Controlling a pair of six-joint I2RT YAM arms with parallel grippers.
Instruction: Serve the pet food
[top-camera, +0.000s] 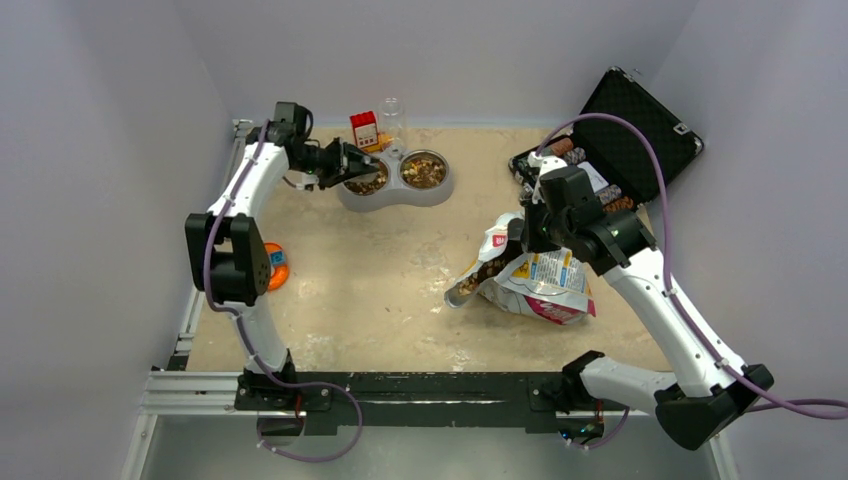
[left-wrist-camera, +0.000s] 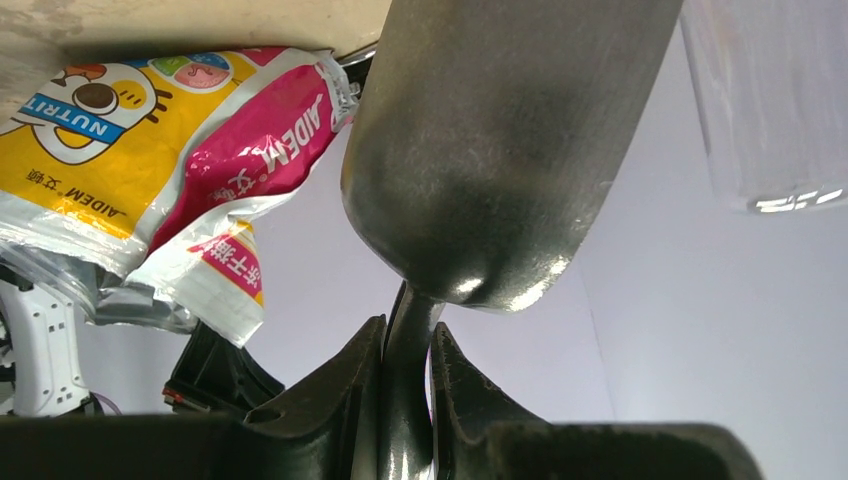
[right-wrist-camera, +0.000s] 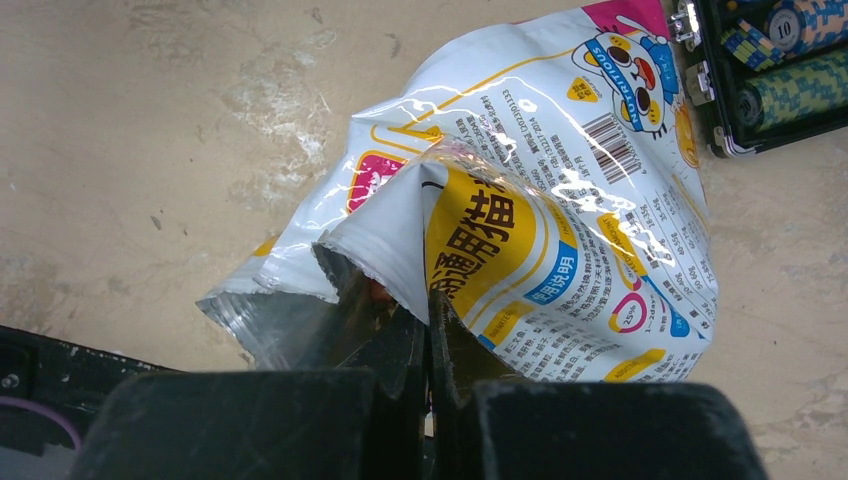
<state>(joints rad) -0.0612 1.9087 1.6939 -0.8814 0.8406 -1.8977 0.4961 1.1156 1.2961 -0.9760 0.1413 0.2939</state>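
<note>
Two bowls in a grey double feeder (top-camera: 395, 198), upper centre of the overhead view, hold brown pet food (top-camera: 424, 172); more shows at the glossy bag (top-camera: 545, 285) mouth, centre right.

Left wrist view: left tool (left-wrist-camera: 408, 345) clamped on a smooth metal scoop (left-wrist-camera: 500, 150) handle; bag print reads "AIDEM".

Right wrist view: right tool (right-wrist-camera: 430, 325) pinched together on the bag's crinkled torn edge; barcode visible.
</note>
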